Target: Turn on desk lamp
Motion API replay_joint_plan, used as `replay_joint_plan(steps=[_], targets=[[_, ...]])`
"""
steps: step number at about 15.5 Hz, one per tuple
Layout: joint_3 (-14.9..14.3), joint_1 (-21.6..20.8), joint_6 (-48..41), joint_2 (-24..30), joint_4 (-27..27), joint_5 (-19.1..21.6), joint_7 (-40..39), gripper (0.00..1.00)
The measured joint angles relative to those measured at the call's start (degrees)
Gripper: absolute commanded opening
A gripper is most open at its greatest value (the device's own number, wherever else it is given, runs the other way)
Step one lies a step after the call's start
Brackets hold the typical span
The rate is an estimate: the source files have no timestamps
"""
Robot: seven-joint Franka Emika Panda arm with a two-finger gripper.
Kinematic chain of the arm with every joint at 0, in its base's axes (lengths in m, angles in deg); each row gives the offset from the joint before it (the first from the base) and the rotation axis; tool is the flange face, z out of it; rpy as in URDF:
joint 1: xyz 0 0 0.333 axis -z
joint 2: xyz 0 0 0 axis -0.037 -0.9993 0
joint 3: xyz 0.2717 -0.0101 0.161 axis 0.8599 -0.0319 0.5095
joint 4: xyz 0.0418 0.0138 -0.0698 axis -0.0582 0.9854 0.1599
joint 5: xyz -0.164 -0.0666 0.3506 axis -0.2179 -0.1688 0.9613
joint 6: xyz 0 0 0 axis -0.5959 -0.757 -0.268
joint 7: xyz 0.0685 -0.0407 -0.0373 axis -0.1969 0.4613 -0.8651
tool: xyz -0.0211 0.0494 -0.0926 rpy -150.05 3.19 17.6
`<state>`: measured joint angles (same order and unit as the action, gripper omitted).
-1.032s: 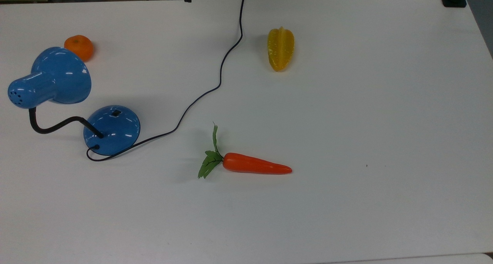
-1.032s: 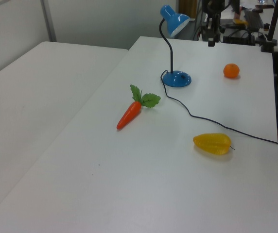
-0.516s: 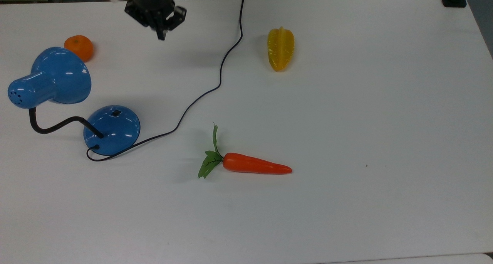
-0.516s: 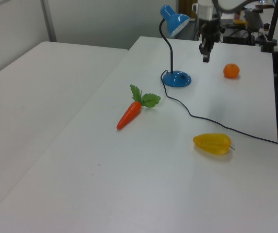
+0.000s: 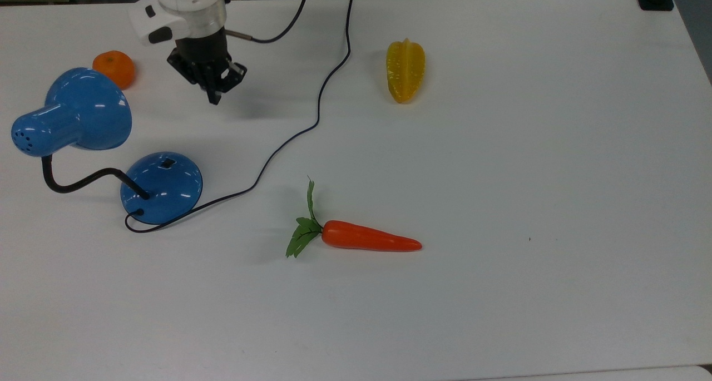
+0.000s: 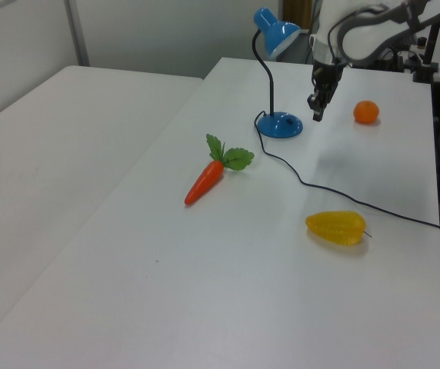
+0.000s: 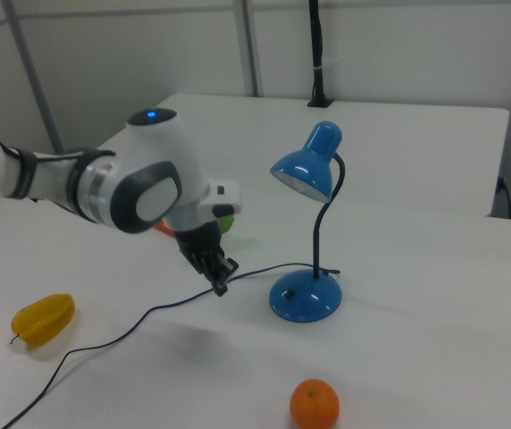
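The hand [image 5: 214, 98] hangs above the white worktop [image 5: 528, 147] with its tips pointing down, and its two fingers look pressed together with nothing between them; it also shows in the left view [image 6: 316, 115] and the right view [image 7: 221, 288]. The lamp [image 5: 100, 147] stands apart from the hand: in the top view its round blue base [image 5: 161, 187] lies below and a little to the left of the hand, with a small dark switch [image 5: 167, 162] on the side of the dome that faces the hand. In the left view the base [image 6: 281, 124] sits just to the left of the fingertips, and in the right view the base [image 7: 305, 297] is to the right of the hand, with a clear gap between them. The black bent neck [image 5: 78, 182] rises from the base to the blue shade [image 5: 78, 114], which in the top view lies to the left of the hand. The shade shows no glow in the right view [image 7: 309, 165]. The lamp's black cord [image 5: 317, 108] runs from the base across the worktop and passes to the right of the hand in the top view. An orange [image 5: 114, 68] sits just to the left of the hand's wrist in the top view. A carrot [image 5: 356, 236] with green leaves lies well below and to the right of the hand there, and a yellow ridged fruit [image 5: 405, 70] lies well to its right.
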<state>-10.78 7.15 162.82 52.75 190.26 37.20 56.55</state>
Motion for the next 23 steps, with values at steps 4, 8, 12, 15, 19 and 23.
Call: replay_joint_plan(steps=[4, 8, 12, 15, 19, 23], targets=[[-0.04, 3.25, 11.52, -3.89, 0.67, 0.0, 0.49, 0.0], [-0.06, 5.07, 20.4, -6.84, 0.47, 0.0, 0.49, 0.0], [-0.05, 5.09, 26.17, -9.37, -0.35, -0.01, -0.81, 0.0], [-0.05, 5.12, 29.29, -10.89, -0.76, -0.01, -2.06, 0.0], [-0.06, 5.49, 31.37, -11.9, -1.03, -0.01, -2.91, 0.0], [-0.05, 5.52, 31.75, -12.43, -1.09, -0.09, -3.14, 0.0]])
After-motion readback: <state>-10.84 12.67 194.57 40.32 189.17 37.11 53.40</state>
